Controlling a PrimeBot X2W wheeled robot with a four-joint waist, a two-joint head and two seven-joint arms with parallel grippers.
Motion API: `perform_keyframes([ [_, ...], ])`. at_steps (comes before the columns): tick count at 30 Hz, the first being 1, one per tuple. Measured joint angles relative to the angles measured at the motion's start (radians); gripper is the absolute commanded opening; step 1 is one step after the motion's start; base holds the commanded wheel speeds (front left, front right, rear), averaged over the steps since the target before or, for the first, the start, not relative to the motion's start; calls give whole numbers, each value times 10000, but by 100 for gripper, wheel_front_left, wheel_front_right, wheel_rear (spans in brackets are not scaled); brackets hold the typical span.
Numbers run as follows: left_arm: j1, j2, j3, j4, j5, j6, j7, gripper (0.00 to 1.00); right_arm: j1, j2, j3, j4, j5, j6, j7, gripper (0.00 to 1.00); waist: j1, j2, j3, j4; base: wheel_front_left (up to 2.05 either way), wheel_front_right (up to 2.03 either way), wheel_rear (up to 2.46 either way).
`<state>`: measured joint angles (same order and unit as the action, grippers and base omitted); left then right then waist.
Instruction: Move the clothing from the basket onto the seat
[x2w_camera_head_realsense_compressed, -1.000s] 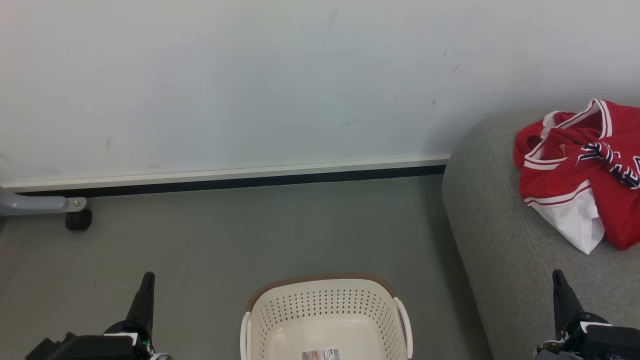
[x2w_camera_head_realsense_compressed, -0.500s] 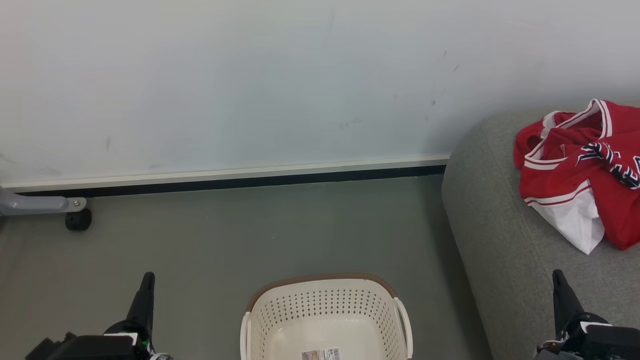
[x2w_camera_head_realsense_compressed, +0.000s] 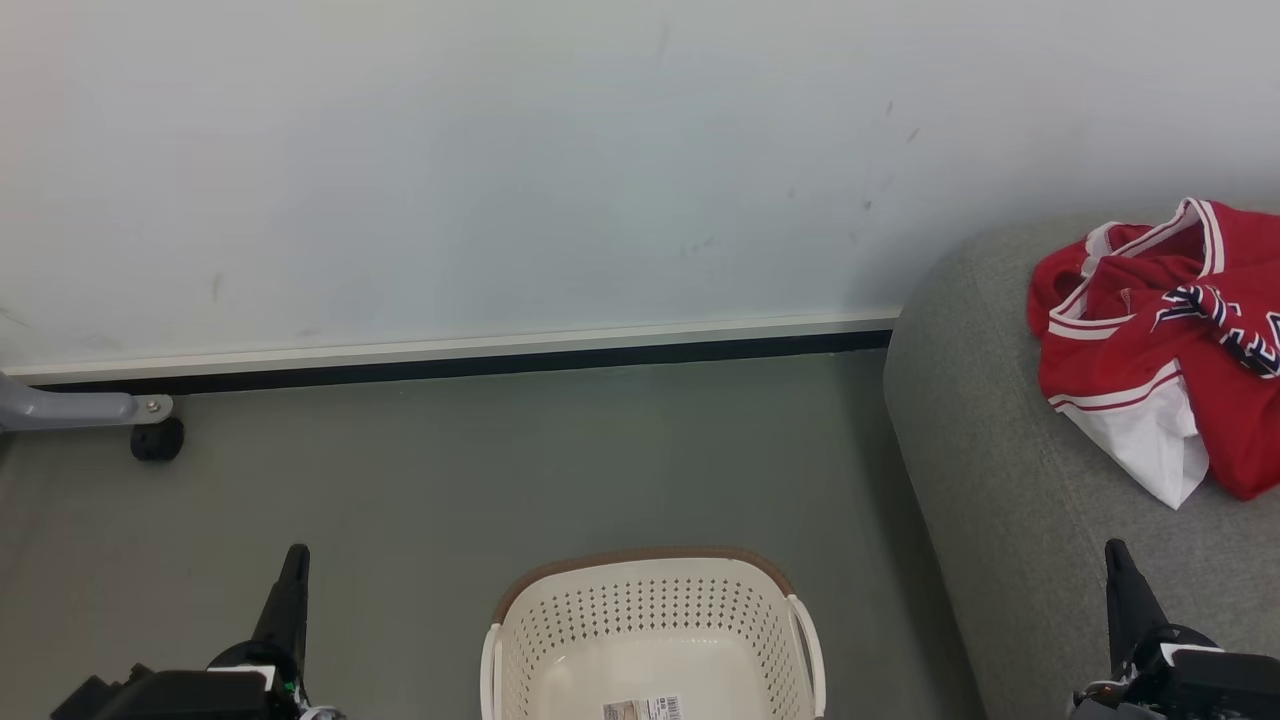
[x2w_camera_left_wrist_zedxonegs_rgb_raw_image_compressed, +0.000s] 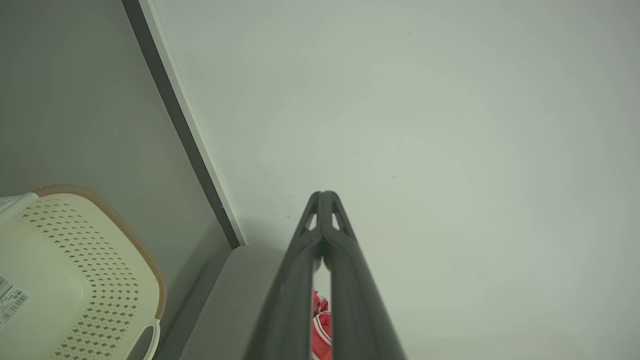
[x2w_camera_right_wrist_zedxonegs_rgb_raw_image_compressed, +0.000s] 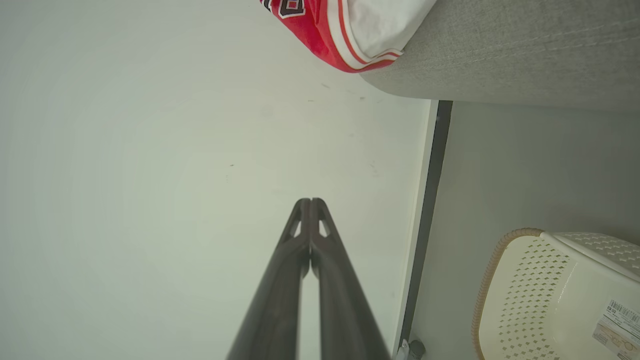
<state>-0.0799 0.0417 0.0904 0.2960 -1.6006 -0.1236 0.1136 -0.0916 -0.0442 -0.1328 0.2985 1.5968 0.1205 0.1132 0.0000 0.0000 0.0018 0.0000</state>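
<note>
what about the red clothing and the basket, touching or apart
Apart: head view shows the clothing on the seat, the basket on the floor beside it.

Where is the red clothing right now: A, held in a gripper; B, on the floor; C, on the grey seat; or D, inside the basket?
C: the red clothing lies bunched on the grey seat, well apart from the basket on the floor.

No text is legible. The barcode sticker (x2w_camera_head_realsense_compressed: 643, 709) on the basket (x2w_camera_head_realsense_compressed: 650, 600) floor, between left claw (x2w_camera_head_realsense_compressed: 296, 556) and right claw (x2w_camera_head_realsense_compressed: 1116, 552), is too small to read. Navy lettering (x2w_camera_head_realsense_compressed: 1205, 305) on the jersey (x2w_camera_head_realsense_compressed: 1240, 430), beyond the right claw, is crumpled.
</note>
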Motion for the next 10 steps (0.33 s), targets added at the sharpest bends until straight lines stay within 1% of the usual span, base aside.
perform_keyframes([
  [10, 0, 0, 0, 0, 0, 0, 0, 0, 0, 0, 0, 0, 2, 0, 0, 0, 0, 0, 1, 0, 0, 0, 0],
])
